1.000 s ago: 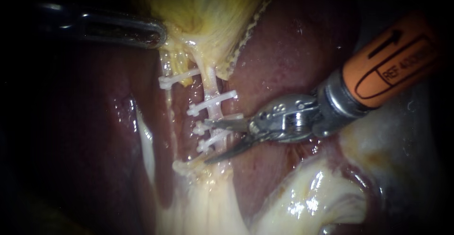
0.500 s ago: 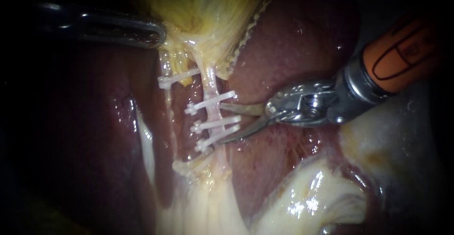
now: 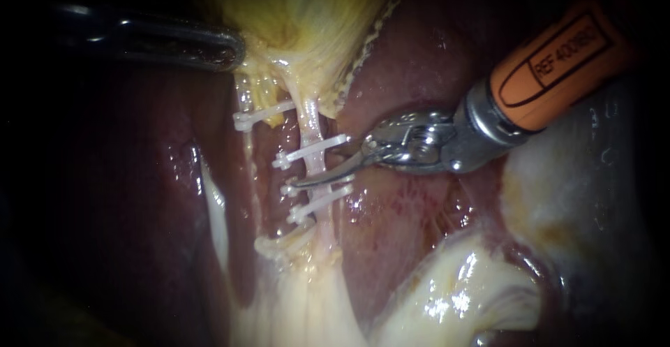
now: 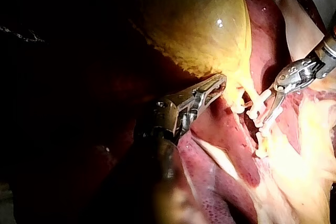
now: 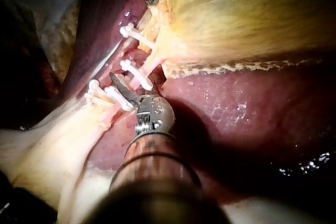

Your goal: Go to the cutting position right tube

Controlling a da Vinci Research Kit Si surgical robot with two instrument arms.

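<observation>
The right instrument's (image 3: 322, 170) thin curved metal blades, slightly parted and gripping nothing, lie across the pale, glistening right tube (image 3: 310, 120) between two white plastic clips (image 3: 312, 150).

Thin, pale right tube (image 3: 309, 125), stretched nearly upright below the yellow gallbladder (image 3: 300, 12). Crossed by three white clips (image 3: 313, 150): one higher up, two close together lower down.
</observation>
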